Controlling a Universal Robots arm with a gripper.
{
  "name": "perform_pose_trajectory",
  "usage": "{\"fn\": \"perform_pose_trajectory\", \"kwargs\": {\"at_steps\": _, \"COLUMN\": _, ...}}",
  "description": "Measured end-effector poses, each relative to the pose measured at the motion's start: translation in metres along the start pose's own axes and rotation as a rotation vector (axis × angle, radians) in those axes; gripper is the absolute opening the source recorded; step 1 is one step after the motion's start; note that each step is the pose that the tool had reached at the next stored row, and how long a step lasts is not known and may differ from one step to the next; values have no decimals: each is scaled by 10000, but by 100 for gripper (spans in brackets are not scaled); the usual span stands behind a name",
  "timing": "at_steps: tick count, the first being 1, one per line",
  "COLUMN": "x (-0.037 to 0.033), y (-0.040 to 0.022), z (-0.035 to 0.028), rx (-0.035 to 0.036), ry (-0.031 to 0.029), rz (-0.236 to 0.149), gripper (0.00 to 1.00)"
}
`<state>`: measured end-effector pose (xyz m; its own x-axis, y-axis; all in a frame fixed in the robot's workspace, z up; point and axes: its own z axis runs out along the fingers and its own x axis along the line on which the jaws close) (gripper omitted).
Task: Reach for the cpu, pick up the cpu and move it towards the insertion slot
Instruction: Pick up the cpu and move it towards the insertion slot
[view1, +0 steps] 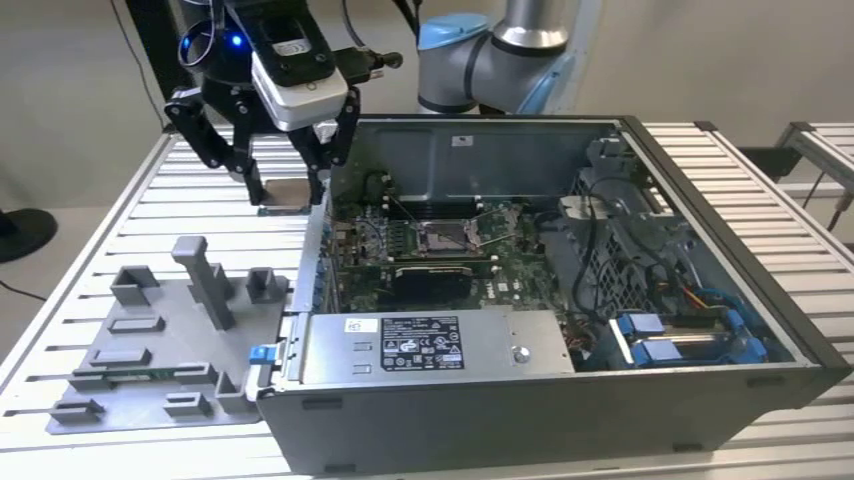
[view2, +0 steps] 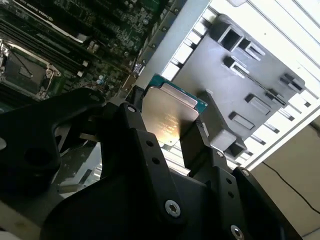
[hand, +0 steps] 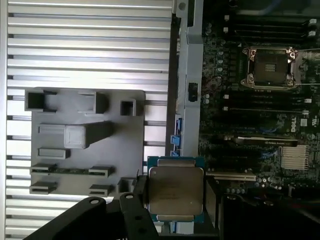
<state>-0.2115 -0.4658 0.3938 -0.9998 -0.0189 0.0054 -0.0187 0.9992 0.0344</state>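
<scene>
The cpu (hand: 176, 194) sits clamped between the black fingers (view2: 192, 145) of the gripper (view1: 284, 200), its silvery top face turned toward both wrist cameras and a thin green edge showing round the metal lid; in the second wrist view it (view2: 167, 117) catches a warm glare. In the exterior view the chip (view1: 284, 193) shows as a small pale square held up in the air, clear of the slatted aluminium table (view1: 120, 200) and just outside the wall of the open computer case (view1: 534, 400) on the exterior view's left. The jaws are drawn in narrow, pressing on two opposite edges of the chip.

The insertion slot (view1: 445, 238) lies inside the case on the green motherboard (view1: 400, 235), a square silver frame with a dark centre, well apart from the held chip; the first wrist view shows the same socket (hand: 270, 66) with memory slots (hand: 265, 25) beside it.

On the table, near the case on the exterior view's left, rests a grey plastic fixture tray (view1: 154, 340) with raised blocks and a tall post (view1: 207, 280); in the first wrist view the tray (hand: 85, 145) lies beside the held chip. A power supply with a white label (view1: 420, 345) fills the near end of the case
</scene>
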Motion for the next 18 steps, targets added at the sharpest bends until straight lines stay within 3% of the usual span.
{"fn": "perform_pose_trajectory", "kwargs": {"at_steps": 9, "x": -145, "y": -3, "z": 1, "rx": -1, "ry": 0, "rz": 0, "gripper": 0}}
{"fn": "perform_pose_trajectory", "kwargs": {"at_steps": 18, "x": -238, "y": -5, "z": 1, "rx": -1, "ry": 1, "rz": 0, "gripper": 0}}
